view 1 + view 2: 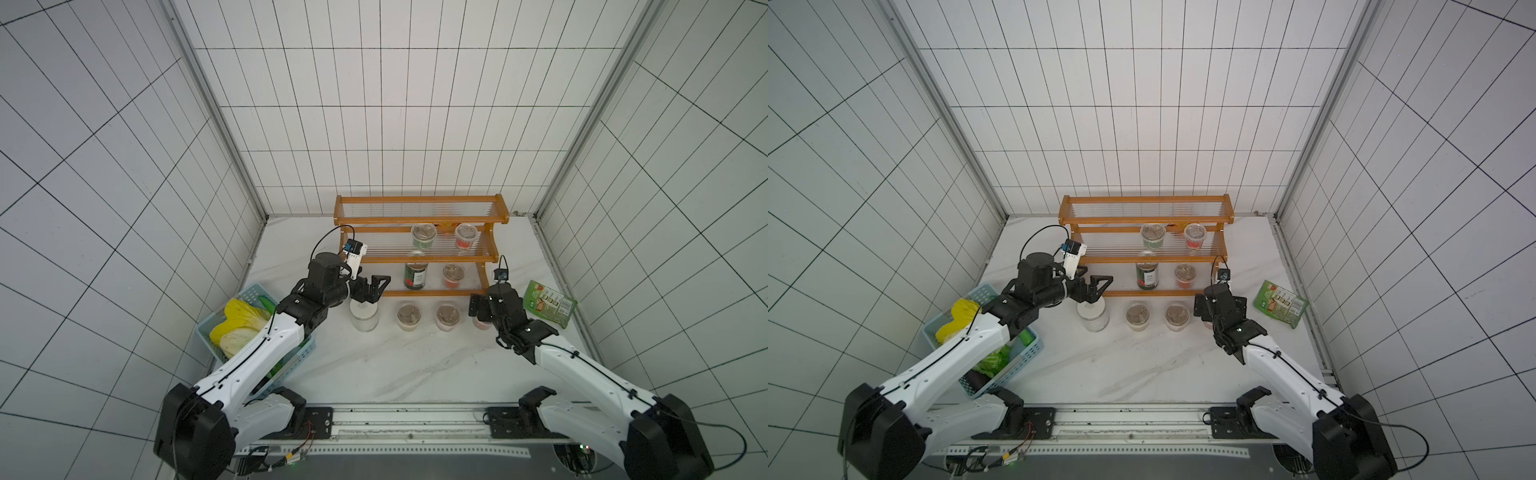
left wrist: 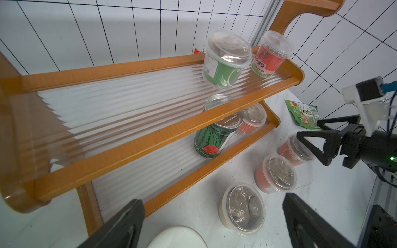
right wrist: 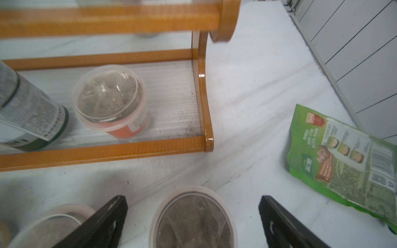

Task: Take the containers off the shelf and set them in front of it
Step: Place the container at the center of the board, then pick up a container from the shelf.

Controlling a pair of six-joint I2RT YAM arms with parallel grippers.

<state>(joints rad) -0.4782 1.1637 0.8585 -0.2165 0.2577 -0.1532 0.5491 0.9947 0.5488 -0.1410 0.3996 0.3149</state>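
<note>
The shelf (image 1: 419, 259) holds a green-band cup (image 1: 424, 236) and a red-band cup (image 1: 464, 237) on its middle tier. Its bottom tier carries the tin can (image 1: 415, 275) and a red cup (image 1: 453, 275). In front of it stand the white-lidded jar (image 1: 364, 316) and two cups (image 1: 409, 316) (image 1: 448, 318). My left gripper (image 1: 372, 291) hangs open just above the jar's lid (image 2: 178, 237). My right gripper (image 3: 192, 198) is open above another red cup (image 3: 193, 219) on the table, not yet around it.
A light blue basket (image 1: 253, 293) of vegetables sits at the left under my left arm. A green snack packet (image 1: 549, 305) lies right of the shelf, near the right wall. The shelf's top tier (image 1: 419, 208) stands against the back wall.
</note>
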